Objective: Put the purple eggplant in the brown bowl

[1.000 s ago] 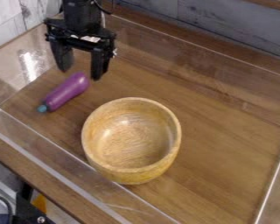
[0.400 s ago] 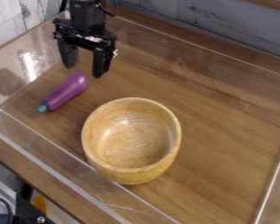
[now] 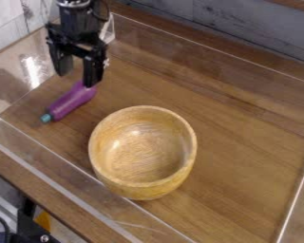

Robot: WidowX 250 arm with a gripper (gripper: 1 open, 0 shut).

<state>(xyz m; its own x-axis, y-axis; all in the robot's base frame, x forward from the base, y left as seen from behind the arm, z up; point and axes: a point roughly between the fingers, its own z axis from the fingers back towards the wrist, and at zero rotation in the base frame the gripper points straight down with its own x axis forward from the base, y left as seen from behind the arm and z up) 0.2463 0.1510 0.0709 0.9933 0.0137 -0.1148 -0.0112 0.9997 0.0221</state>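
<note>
A big wooden table is filling most of what I am looking at. It is brown and shiny, and see-through walls are standing up along its edges.

The brown bowl is sitting on the table, close to the near side. It is round, thick and light brown, and it is showing wavy lines in the wood. Nothing is lying inside it.

The black robot arm is reaching down from the top left corner. Its gripper is pointing straight down at the table. The two black fingers are standing wide apart, with a clear gap between them, and they are not holding anything. They are hanging right over the fat end of the purple eggplant. I cannot tell if the tips are touching it.

The purple eggplant is lying flat on the table, to the left of the bowl and just beside it, not touching it. It is smooth and shiny. Its fat end is pointing up toward the gripper. Its little blue-green stem cap is pointing down toward the left edge of the table.
</note>
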